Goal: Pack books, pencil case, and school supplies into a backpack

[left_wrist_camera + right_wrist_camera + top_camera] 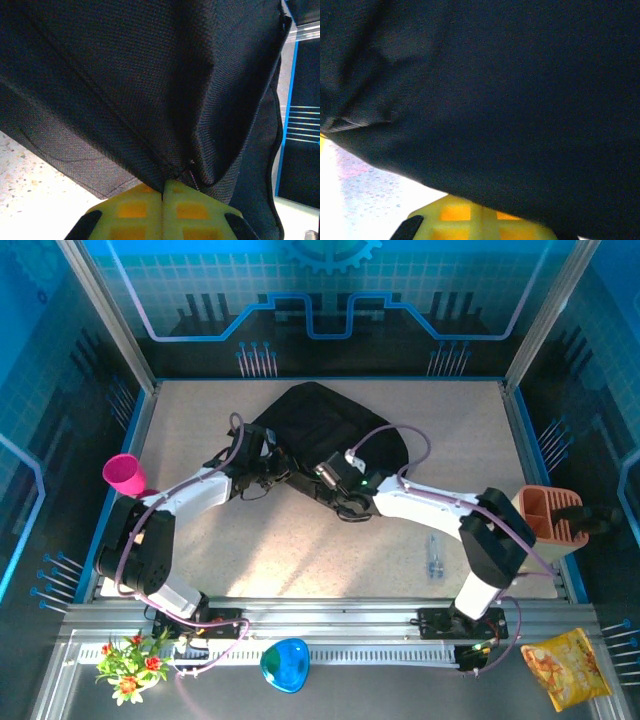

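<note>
Backpack (330,425) is lying crumpled at the middle of the worktop (460,430), toward the far side, and you are working it from both flanks. Your left fingers (132,212) are pinching a fold of its black cloth tight, probably to anchor one edge of the opening. Your right fingers (465,215) are clenched too, cloth draping over their tips, seemingly gripping the other edge so the mouth can be spread for packing.

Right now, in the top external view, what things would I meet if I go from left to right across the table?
pink cup -> black backpack -> small clear item -> brown divided holder
</note>
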Robot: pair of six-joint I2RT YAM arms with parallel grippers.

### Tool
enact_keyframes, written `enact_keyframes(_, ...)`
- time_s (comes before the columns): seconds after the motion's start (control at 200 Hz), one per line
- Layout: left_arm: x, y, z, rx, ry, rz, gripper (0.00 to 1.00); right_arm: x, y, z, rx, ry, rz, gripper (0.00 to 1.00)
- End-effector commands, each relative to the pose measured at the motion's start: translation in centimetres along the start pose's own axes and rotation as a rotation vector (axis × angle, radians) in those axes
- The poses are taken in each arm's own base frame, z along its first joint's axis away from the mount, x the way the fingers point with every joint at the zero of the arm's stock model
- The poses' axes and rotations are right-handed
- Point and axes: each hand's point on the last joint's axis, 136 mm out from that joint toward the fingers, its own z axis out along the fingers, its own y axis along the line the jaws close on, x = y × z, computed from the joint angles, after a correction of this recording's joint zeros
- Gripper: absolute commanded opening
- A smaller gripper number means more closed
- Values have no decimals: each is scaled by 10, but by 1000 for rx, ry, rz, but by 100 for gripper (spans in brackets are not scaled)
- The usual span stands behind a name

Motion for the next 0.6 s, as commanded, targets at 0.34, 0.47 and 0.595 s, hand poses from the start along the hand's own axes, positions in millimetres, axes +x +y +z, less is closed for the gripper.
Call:
enact_keyframes(0.34, -30, -17, 7, 4, -63, 31, 0, -13, -90, -45, 230, -126, -112, 0)
enact_keyframes(0.47, -31, -14, 9, -7, -63, 29, 0, -18, -103, -47, 293, -127, -142, 0)
enact_keyframes(0.595, -31, -10, 11, -23, -62, 32, 0, -26, -112, -49, 327, -144, -186, 0)
